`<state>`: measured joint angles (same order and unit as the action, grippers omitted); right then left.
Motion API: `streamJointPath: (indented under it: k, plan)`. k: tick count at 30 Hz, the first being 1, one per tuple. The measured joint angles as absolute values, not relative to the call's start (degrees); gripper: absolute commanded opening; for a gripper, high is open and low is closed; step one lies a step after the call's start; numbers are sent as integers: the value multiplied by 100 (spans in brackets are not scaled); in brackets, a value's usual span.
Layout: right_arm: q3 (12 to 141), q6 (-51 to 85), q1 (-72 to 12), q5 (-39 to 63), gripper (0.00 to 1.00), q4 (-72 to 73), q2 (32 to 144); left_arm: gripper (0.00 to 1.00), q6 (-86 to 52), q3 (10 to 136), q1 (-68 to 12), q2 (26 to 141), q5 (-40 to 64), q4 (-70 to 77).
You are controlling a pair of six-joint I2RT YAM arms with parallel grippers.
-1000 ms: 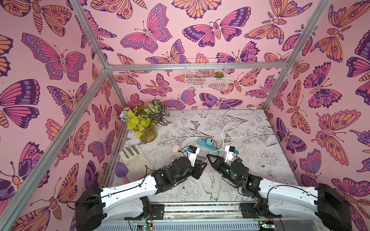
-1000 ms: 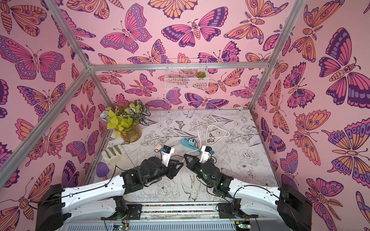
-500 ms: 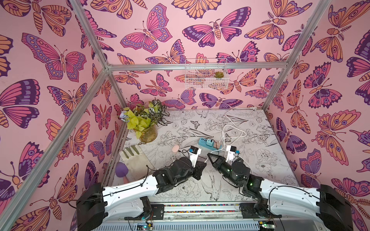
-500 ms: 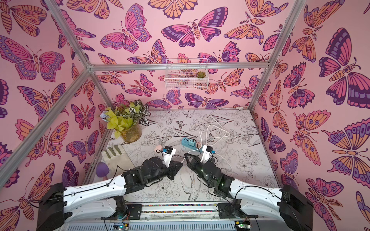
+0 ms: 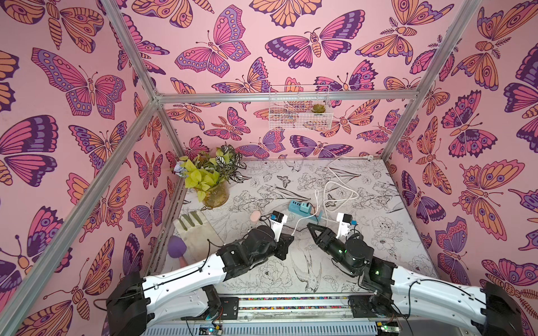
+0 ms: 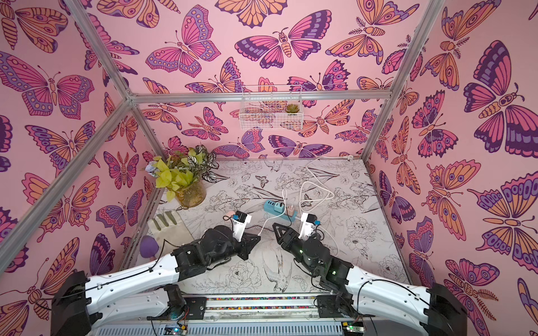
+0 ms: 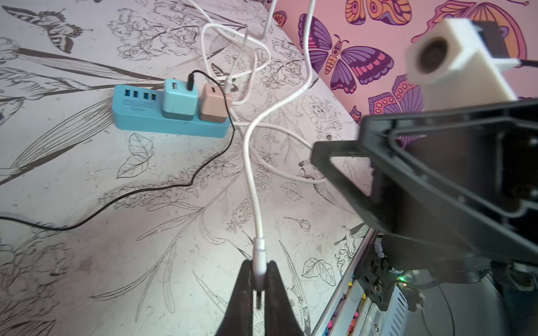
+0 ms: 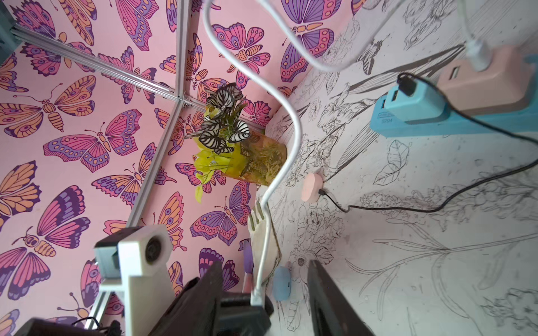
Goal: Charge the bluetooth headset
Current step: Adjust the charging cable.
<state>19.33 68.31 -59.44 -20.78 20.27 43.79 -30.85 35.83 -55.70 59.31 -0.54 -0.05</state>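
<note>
1. White charging cable [image 7: 252,180] pinched at its plug [image 7: 259,250] by the left gripper [image 7: 259,266], fingers [image 7: 246,291] pressed tight on either side, dark metal tip tucked between them, all of it raised off the floral tabletop [image 5: 291,180].
2. Far end of that cable plugged into a beige-pink charger cube [image 7: 214,104], seated on a teal power strip [image 7: 136,119] right beside a pale-teal charger cube [image 7: 178,100]; slack arching up in the air between the gripper and the cube.
3. Right gripper [image 8: 265,263] with jaws parted and nothing gripped, pointed at the left gripper; tips of the two near each other but apart in both top views.
4. Blue earbud case [image 8: 281,283] lying on the table in the right wrist view, just past the left gripper's fingers and just beside the edge of a cream gardening glove [image 5: 193,229]; small dark slot on its side; touched by neither gripper.
5. Pink earbud case [image 5: 255,216] farther back, near the power strip, with a black cable [image 7: 145,189] plugged in at its side and run across the table to the pale-teal charger cube.
6. Leafy plant in a glass jar [image 5: 214,189] at the back left corner; purple round-headed utensil [image 5: 176,245] at the glove's near edge; white wire basket [image 5: 300,122] on the back wall, small succulent [image 5: 318,108] inside.
</note>
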Motion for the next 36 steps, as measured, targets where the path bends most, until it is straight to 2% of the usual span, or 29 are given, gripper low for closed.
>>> streamJointPath:
  k: [5,11,16,22,27,36]
  plan:
    - [1957,6165,-5944,-2152,51,845,3632,1,-3033,3896,-5002,5804,436,-799]
    - [2565,4523,-5916,-1715,54,-158,3535,1,-2856,4307,-4637,5830,1299,-1660]
    - [3479,3363,-5343,-462,52,-429,3745,2,-2624,4556,-4545,5940,2126,-2119]
    - [3981,2635,-4447,1809,54,-438,4554,1,-2265,4858,-4536,6139,3006,-2523]
    - [4058,2226,-4390,3208,58,-543,5124,1,-2012,4993,-4539,6204,3424,-2718]
    - [4169,1874,-4388,4488,59,-497,5714,0,-1608,5194,-4536,6206,3951,-2899]
